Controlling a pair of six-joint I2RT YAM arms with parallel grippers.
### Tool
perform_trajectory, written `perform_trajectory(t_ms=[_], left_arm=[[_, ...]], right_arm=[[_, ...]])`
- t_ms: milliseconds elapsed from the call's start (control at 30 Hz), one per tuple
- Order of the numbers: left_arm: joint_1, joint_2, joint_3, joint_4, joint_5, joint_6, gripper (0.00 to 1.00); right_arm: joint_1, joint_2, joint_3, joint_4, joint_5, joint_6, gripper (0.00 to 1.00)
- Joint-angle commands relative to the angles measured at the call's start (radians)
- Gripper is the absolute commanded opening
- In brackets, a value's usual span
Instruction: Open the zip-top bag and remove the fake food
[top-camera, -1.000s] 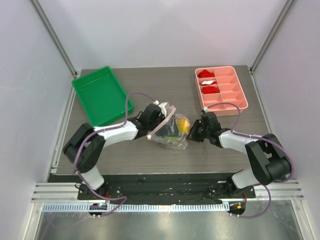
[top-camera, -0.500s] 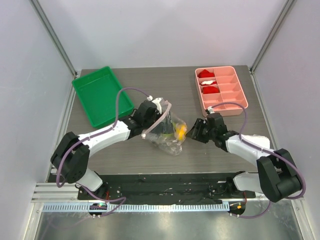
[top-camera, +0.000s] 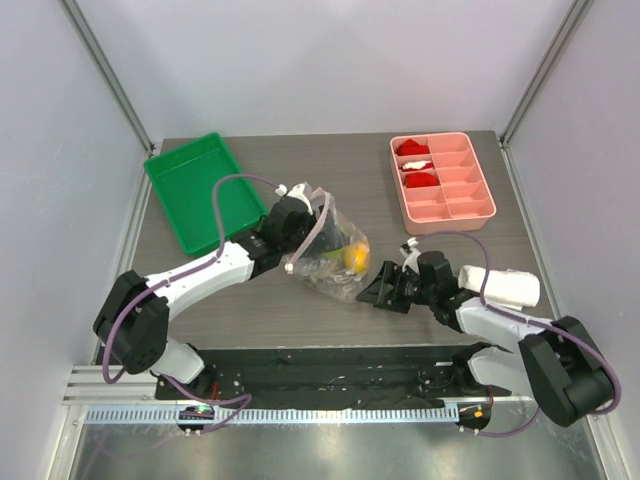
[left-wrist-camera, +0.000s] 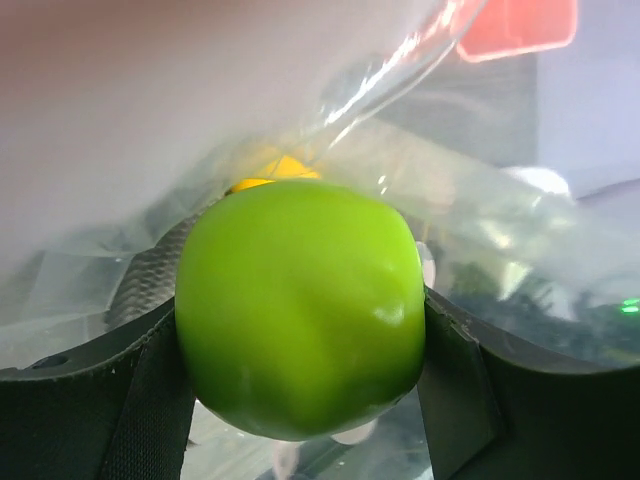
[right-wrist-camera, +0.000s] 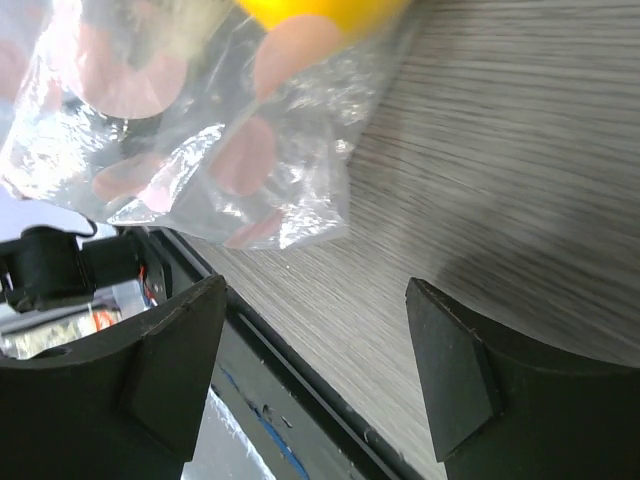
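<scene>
The clear zip-top bag (top-camera: 335, 262) lies mid-table, its pink zip strip (top-camera: 325, 215) looped round my left gripper (top-camera: 312, 243), which reaches into the mouth. In the left wrist view the left gripper (left-wrist-camera: 300, 335) is shut on the lime green fake food (left-wrist-camera: 300, 305), a finger pressed on each side. The yellow-orange fruit (left-wrist-camera: 268, 170) sits just behind it inside the bag (left-wrist-camera: 460, 200) and shows through the plastic (top-camera: 352, 257). My right gripper (top-camera: 380, 295) stands open and empty to the bag's right near the table's front edge. In its wrist view the right gripper (right-wrist-camera: 315, 335) is short of the bag's corner (right-wrist-camera: 200, 140).
A green tray (top-camera: 200, 190) sits at the back left. A pink compartment tray (top-camera: 465, 205) with red and white toy pieces stands at the back right. The table's black front rail (right-wrist-camera: 300, 400) runs just under the right gripper.
My right gripper has opened, let go of the bag and drawn back toward the near edge. The left arm has shifted the bag a little left and farther away, still gripping the green fruit.
</scene>
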Motion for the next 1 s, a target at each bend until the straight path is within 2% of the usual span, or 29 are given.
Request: perform_trajectory(t_ms=[0,67,133,200,233,267,300,400,467,667,800,967], left_arm=[[0.002,-0.006,-0.003,0.094,0.022,-0.062,0.0],[0.002,-0.009,-0.013,0.106,0.028,-0.072,0.0],[0.002,-0.015,-0.019,0.107,0.04,-0.078,0.0],[0.002,-0.018,-0.011,0.085,0.037,-0.078,0.0],[0.001,-0.02,-0.01,0.077,0.034,-0.076,0.0],[0.002,-0.022,-0.003,0.066,0.034,-0.073,0.0],[0.004,-0.025,0.006,0.025,0.027,-0.07,0.0],[0.005,-0.028,0.075,-0.072,0.001,-0.049,0.0],[0.005,-0.032,0.157,-0.21,-0.047,-0.03,0.0],[0.004,-0.037,0.368,-0.579,-0.13,0.16,0.0],[0.005,-0.132,0.369,-0.678,-0.135,0.301,0.0],[0.03,-0.307,0.342,-0.721,-0.228,0.405,0.0]], right_arm=[[0.038,0.107,-0.027,0.288,-0.017,0.032,0.78],[0.042,0.188,-0.01,0.386,-0.012,0.032,0.76],[0.04,0.274,0.015,0.448,-0.008,0.038,0.69],[0.04,0.323,0.035,0.498,-0.016,0.056,0.53],[0.04,0.358,0.038,0.532,-0.014,0.072,0.37],[0.042,0.374,0.042,0.534,-0.008,0.073,0.1],[0.04,0.385,0.044,0.529,0.006,0.075,0.02],[0.04,0.398,0.042,0.479,0.044,0.058,0.02],[0.042,0.366,0.041,0.391,0.107,0.023,0.02],[0.038,0.231,0.077,0.178,0.219,-0.054,0.02],[0.012,0.17,0.085,0.113,0.227,-0.074,0.02],[-0.006,0.21,0.101,0.1,0.196,-0.102,0.02]])
